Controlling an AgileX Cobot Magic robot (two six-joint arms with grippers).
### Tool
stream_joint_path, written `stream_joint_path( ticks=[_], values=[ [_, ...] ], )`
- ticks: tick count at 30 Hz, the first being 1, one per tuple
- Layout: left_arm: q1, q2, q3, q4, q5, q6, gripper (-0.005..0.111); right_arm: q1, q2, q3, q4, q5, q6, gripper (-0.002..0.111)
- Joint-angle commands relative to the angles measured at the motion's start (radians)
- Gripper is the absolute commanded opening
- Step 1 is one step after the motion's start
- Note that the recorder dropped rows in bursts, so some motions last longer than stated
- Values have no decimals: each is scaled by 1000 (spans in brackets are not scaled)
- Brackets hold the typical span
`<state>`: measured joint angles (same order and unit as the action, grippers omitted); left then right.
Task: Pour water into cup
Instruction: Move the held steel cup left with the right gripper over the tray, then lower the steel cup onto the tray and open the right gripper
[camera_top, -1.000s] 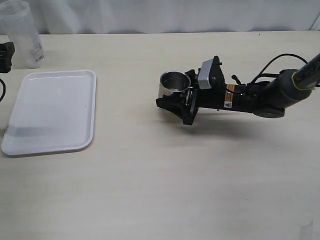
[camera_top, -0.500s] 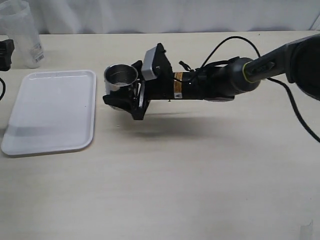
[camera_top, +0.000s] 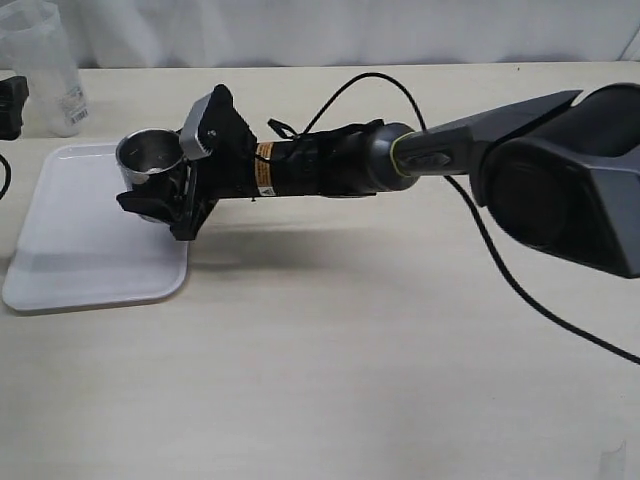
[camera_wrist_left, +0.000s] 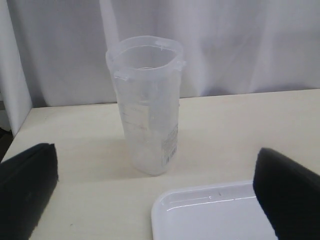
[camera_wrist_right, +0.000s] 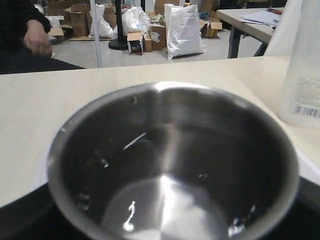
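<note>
The cup (camera_top: 150, 160), short brushed steel with a dark inside, stands upright in my right gripper (camera_top: 155, 187), which is shut on its sides. It hangs over the far right corner of the white tray (camera_top: 90, 250). In the right wrist view the cup (camera_wrist_right: 170, 165) fills the picture and looks empty. My left gripper (camera_wrist_left: 159, 195) is open with nothing between its fingers (camera_wrist_left: 30, 190), and faces the clear plastic beaker (camera_wrist_left: 147, 105) a short way off. I cannot make out any water in the beaker.
The beaker (camera_top: 45, 65) stands at the table's far left corner, behind the tray (camera_wrist_left: 210, 215). My right arm (camera_top: 330, 165) and its cable stretch across the table's middle from the right. A white curtain closes the far edge.
My right gripper has carried the cup leftward across the table, from the middle to over the tray's right corner. The left gripper and beaker have not moved.
</note>
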<state>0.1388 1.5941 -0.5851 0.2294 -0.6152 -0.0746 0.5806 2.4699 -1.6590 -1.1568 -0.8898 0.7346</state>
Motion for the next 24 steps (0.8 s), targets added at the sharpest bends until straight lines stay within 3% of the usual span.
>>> stream_joint_path(
  ticks=[1,10,24],
  values=[
    [5,-8,3,-4,-19,3,103,25,62,-112,23,-17,54,4],
    [5,-8,3,-4,-29,3,103,68,177,-251,19,14,81,4],
    [5,-8,3,-4,-33,3,103,73,202,-258,4,59,81,4]
  ],
)
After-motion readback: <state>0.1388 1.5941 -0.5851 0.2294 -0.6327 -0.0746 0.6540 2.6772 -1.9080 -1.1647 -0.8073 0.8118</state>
